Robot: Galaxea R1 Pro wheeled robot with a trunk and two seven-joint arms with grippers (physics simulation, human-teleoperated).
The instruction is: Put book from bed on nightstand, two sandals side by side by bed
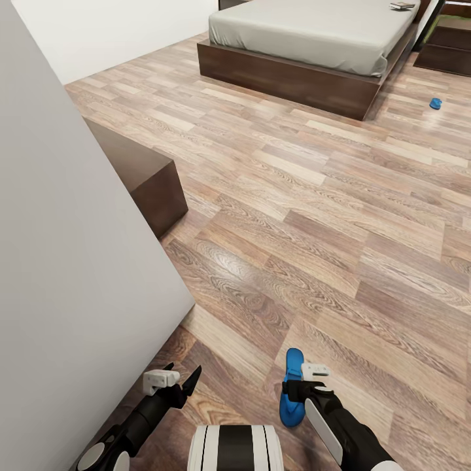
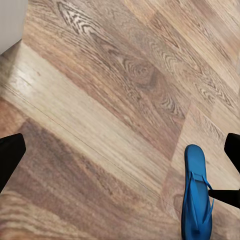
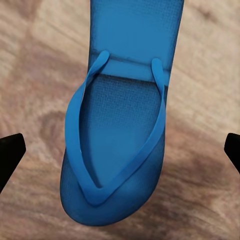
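One bright blue sandal (image 1: 292, 387) lies flat on the wood floor just in front of me. My right gripper (image 1: 292, 392) hangs directly over it, open, its black fingertips (image 3: 10, 156) wide on either side of the sandal (image 3: 120, 125) and apart from it. My left gripper (image 1: 184, 378) is open over bare floor, with the same sandal (image 2: 196, 195) off to its side. The second sandal (image 1: 436, 103) lies far off on the floor near the bed's foot corner. The bed (image 1: 288, 75) stands at the back, with the book (image 1: 402, 6) near its far corner. Beyond the bed sits the dark nightstand (image 1: 450, 53).
A white wall (image 1: 72, 275) runs close along my left side. A long low dark dresser (image 1: 140, 173) juts out from behind it. Wood-plank floor (image 1: 307, 216) stretches between me and the bed.
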